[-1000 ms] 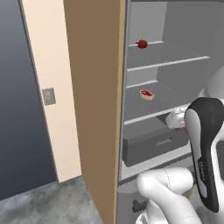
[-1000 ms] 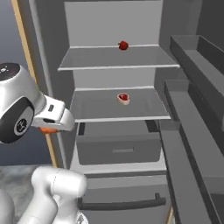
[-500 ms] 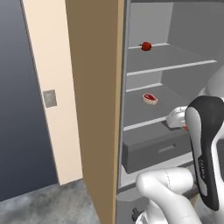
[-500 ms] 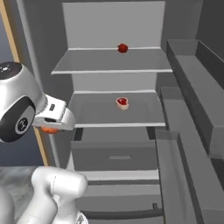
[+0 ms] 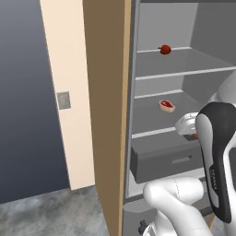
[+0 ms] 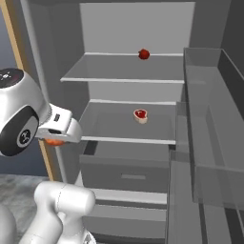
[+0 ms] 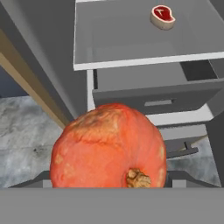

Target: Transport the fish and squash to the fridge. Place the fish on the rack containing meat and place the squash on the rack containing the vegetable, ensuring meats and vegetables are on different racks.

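The fridge stands open in front of me. My gripper is shut on the orange squash, held left of the fridge opening, level with the lower rack's front edge. The meat lies on that lower rack. The vegetable, dark red with a stem, sits on the rack above. The fish is out of view.
A grey drawer bin sits pulled out a little under the lower rack. The fridge door with its shelf bins juts out on the right. A tall wooden panel flanks the fridge's left side, beside a wall switch.
Both base views have shifted and the fridge interior looms larger, so the base has driven closer. The squash stays in the gripper.
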{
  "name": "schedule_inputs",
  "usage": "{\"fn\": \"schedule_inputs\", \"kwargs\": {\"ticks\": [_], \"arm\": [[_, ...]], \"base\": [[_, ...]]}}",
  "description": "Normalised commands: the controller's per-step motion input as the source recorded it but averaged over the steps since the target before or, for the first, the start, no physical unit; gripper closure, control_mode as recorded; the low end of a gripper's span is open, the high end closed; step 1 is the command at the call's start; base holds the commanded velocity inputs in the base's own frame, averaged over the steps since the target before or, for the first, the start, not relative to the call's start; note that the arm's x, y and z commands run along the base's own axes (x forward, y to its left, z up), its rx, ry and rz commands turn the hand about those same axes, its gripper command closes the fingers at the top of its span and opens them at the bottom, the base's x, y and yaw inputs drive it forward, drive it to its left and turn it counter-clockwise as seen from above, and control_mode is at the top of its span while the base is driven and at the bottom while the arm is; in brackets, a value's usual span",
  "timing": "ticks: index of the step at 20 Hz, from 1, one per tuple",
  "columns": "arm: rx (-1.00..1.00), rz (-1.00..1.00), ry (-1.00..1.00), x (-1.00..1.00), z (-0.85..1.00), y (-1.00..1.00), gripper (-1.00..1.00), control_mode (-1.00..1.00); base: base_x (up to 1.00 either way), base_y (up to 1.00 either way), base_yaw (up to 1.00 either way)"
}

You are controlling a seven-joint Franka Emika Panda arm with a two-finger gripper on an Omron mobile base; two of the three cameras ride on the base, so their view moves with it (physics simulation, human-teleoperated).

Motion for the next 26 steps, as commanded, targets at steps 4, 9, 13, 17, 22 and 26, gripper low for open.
{"fn": "schedule_inputs", "kwargs": {"ticks": [4,9,13,17,22,26], "arm": [[0.0,0.0,0.0,0.0,0.0,0.0,1.0,1.0],[0.03,0.0,0.0,0.0,0.01,-0.23,1.0,-1.0],[0.03,-0.03,-0.08,0.01,0.02,-0.58,1.0,-1.0],[0.0,-0.07,-0.15,0.3,0.09,-0.34,1.0,-1.0],[0.01,-0.04,-0.2,0.41,0.23,-0.39,1.0,-1.0],[0.02,-0.08,-0.11,0.15,0.45,-0.08,1.0,-1.0]], "base": [[0.26,-0.14,0.0],[0.04,-0.05,0.0],[0.0,0.0,0.0],[0.0,0.0,0.0],[0.0,0.0,0.0],[0.0,0.0,0.0]]}}
